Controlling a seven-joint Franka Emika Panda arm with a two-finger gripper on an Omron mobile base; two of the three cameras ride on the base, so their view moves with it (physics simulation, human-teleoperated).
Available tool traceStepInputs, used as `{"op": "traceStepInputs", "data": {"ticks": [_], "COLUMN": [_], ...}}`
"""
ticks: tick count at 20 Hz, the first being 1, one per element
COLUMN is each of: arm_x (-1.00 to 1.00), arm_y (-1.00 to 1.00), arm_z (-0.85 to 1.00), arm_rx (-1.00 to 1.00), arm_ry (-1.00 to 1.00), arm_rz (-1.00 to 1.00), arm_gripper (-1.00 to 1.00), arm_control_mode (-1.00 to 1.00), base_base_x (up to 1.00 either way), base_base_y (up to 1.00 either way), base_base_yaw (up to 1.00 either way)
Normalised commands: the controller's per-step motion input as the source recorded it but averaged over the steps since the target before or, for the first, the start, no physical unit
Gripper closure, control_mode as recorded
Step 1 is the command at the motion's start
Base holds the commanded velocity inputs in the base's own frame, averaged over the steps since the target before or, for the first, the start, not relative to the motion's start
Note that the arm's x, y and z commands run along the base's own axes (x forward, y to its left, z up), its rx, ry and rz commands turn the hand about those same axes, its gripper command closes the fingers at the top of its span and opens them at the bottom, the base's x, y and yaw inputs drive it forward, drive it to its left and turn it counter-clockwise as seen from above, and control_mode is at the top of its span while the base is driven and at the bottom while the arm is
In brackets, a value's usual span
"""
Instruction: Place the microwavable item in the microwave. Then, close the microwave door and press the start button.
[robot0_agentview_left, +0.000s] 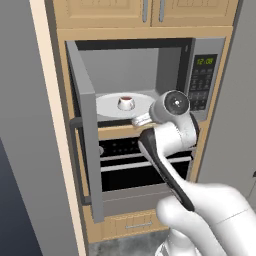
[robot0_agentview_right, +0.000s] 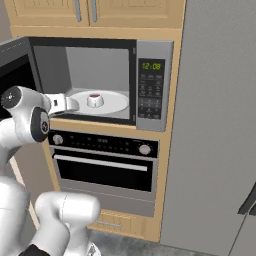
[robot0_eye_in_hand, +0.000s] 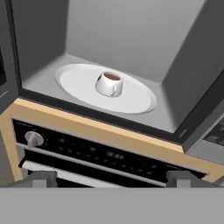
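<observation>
Kitchen wall unit: cup (robot0_eye_in_hand: 109, 83) set on microwave (robot0_agentview_left: 202, 50) turntable; tool (robot0_eye_in_hand: 111, 178) empty, fingers wide apart. Next: door (robot0_agentview_left: 90, 130) to be shut.

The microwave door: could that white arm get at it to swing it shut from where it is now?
Probably yes: the microwave door stands wide open beside the arm, with nothing between them.

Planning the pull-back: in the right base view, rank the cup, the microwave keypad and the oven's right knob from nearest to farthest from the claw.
1. The cup, on the turntable just right of the claw.
2. The keypad, on the microwave's right side.
3. The oven's right knob, lower right.

Keypad and knob are close to call.
</observation>
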Motion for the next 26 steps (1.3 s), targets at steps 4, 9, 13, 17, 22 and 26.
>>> {"op": "traceStepInputs", "data": {"ticks": [4,9,13,17,22,26], "arm_x": [-1.00,-1.00,-1.00,-1.00,-1.00,-1.00], "arm_y": [0.00,0.00,0.00,0.00,0.00,0.01], "arm_z": [0.06,0.16,0.20,0.04,-0.01,-0.03], "arm_rx": [-0.09,-0.11,-0.14,-0.14,-0.08,-0.07], "arm_ry": [-0.12,-0.30,-0.36,-0.36,-0.33,-0.27], "arm_rz": [0.02,0.00,0.00,0.00,0.00,0.00], "arm_gripper": [-1.00,-1.00,-1.00,-1.00,-1.00,-1.00], "arm_control_mode": [-1.00,-1.00,-1.00,-1.00,-1.00,-1.00], "base_base_x": [0.00,0.00,0.00,0.00,0.00,0.00], "base_base_y": [0.00,0.00,0.00,0.00,0.00,0.00], "base_base_yaw": [0.00,0.00,0.00,0.00,0.00,0.00]}}
